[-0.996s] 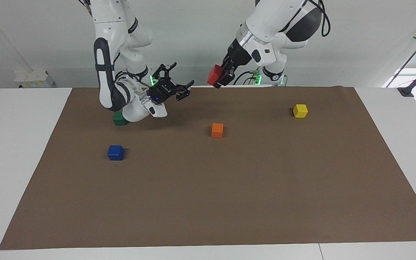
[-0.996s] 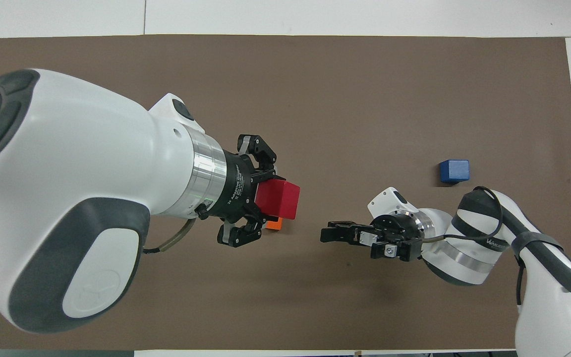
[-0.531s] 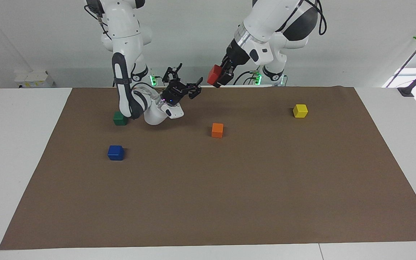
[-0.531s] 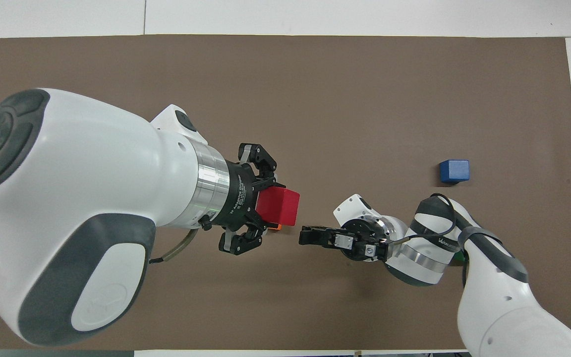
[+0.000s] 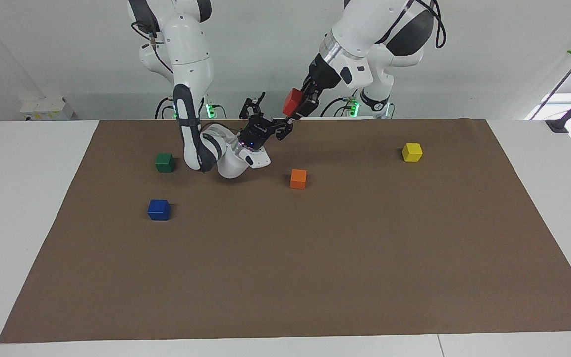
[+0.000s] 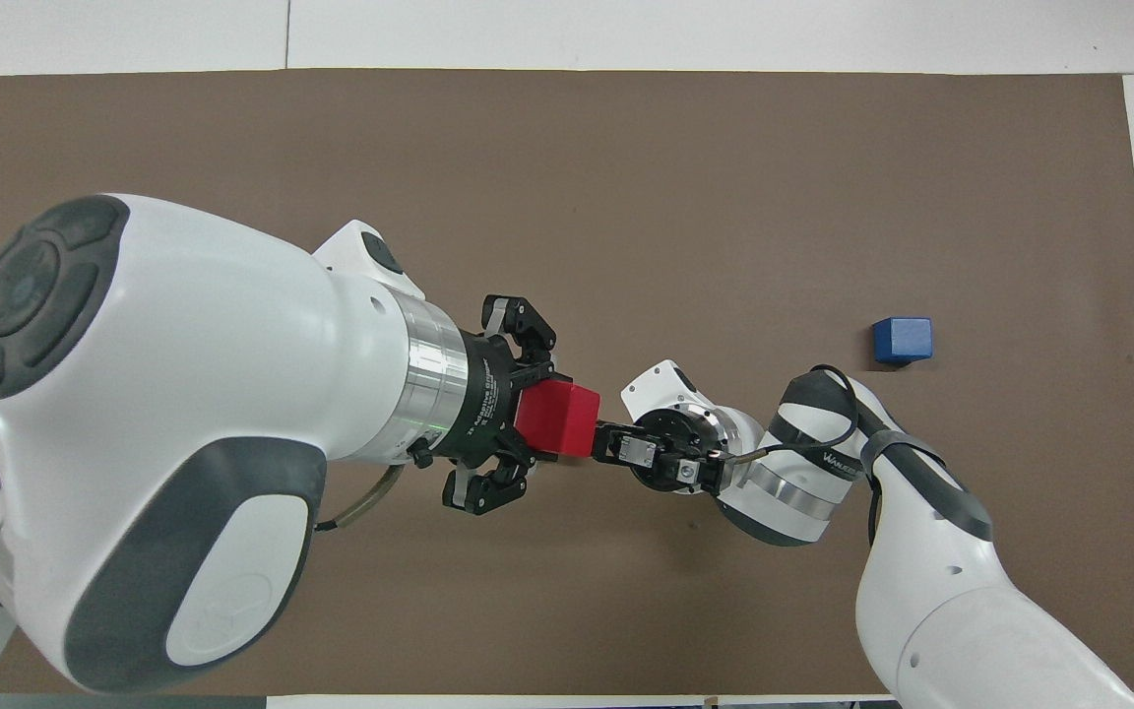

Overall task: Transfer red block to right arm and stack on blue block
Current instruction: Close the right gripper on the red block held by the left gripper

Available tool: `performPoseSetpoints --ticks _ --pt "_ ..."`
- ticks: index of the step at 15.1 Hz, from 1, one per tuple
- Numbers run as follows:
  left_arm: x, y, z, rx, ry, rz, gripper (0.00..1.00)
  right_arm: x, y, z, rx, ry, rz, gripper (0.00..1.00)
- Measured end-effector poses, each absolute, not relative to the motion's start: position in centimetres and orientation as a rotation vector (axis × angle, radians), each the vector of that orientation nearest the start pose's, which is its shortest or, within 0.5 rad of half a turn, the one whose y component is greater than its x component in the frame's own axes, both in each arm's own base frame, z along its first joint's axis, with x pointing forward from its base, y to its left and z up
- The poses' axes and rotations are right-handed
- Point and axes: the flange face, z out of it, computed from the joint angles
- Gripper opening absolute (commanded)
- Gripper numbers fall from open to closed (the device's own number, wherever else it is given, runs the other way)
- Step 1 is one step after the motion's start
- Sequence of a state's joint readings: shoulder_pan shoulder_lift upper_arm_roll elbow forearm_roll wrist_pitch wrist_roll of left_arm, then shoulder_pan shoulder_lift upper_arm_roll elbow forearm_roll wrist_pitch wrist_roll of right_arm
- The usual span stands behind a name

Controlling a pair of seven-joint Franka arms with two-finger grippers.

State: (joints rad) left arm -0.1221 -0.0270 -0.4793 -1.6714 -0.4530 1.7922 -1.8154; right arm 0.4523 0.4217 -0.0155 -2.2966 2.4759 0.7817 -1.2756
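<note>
Holding red block (image 6: pixel 555 418) (left gripper (image 6: pixel 513 418))

This is a robotics lab. Two white jointed robot arms (image 5: pixel 191 74) (image 5: pixel 370 34) rise at the top of the frame from the edge of a plain white table (image 5: pixel 23 198), against a bare pale wall. A brown mat (image 5: pixel 315 258) covers most of the tabletop, with small coloured cubes (image 5: pixel 158 209) (image 5: pixel 412 151) spread on it like test pieces. Green indicator lights (image 5: pixel 209 107) glow at the arm bases, and a black clamp stand (image 5: pixel 570 111) sits at the upper right corner.
</note>
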Motion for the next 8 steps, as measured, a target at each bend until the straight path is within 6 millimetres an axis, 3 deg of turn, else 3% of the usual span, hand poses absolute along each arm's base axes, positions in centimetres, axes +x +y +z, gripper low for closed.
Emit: performPoseSetpoints --ticks 8 --pt "42.8 -36.5 60.9 -2.737 -2.028 0.565 0.0 45.4 31.4 32.0 -0.508 -0.04 -0.29 1.0"
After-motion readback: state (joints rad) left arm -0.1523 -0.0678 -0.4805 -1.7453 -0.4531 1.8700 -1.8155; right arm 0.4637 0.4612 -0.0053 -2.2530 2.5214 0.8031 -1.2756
